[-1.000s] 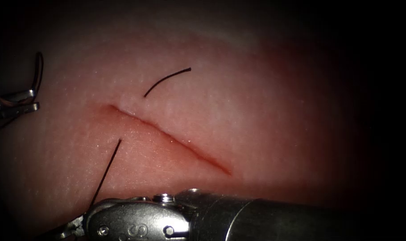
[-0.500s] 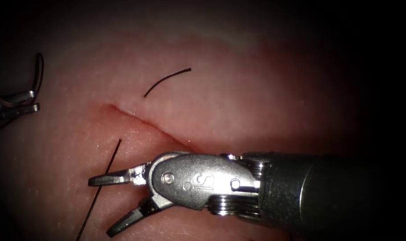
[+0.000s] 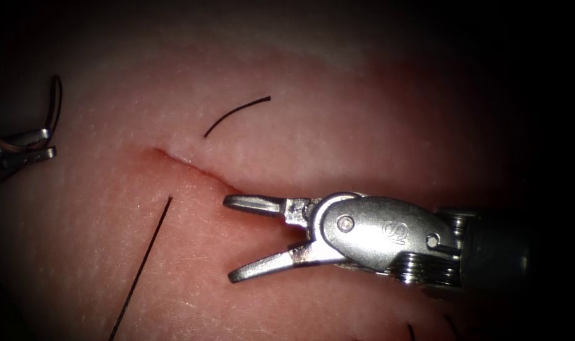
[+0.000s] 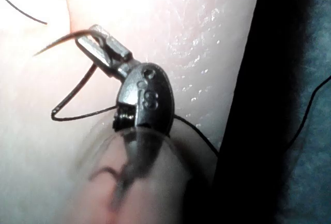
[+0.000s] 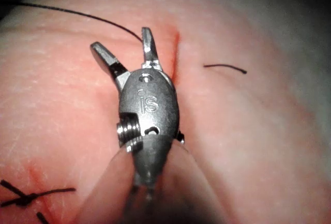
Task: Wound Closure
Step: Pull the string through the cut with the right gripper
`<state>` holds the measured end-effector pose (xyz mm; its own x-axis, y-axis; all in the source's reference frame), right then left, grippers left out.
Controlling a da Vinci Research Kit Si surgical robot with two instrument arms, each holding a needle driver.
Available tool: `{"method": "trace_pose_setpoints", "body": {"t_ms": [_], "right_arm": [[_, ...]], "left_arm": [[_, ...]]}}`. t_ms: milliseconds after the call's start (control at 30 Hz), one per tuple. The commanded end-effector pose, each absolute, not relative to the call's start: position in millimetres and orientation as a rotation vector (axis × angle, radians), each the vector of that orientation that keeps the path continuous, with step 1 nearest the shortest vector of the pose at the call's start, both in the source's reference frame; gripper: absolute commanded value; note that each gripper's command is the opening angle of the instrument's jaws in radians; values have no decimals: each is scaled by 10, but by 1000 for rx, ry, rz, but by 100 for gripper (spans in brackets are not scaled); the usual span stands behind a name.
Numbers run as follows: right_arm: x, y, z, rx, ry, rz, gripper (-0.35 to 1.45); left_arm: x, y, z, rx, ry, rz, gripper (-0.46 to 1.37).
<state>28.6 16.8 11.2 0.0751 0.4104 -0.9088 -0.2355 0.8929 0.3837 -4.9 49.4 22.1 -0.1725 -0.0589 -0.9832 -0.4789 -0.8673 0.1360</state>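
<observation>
The right tool (image 3: 237, 239), jaws wide open and empty, points at the thread (image 3: 142, 265) just beyond its tips, while the left tool (image 3: 44, 145), farther off, grips the needle (image 4: 57, 43) near its middle.

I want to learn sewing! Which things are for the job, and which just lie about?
For the job: left tool, shut on the needle, out of the tissue; right tool, open, empty; thread; cut.
Lying about: cut ends by a tied knot.
</observation>
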Motion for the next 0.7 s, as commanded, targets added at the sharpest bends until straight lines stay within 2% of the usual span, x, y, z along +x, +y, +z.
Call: {"method": "trace_pose_setpoints", "body": {"t_ms": [33,133,267,700], "right_arm": [[283,167,113,117,1400,514,93],[275,158,117,44,1286,676,95],[274,148,125,21,1214,781,95],[255,131,167,-32,1146,989,96]], "left_arm": [[-49,494,221,-1810,617,2122,-35],[-49,494,221,-1810,617,2122,-35],[-49,493,222,-1811,617,2122,-35],[-49,494,223,-1817,669,2149,-35]]}}
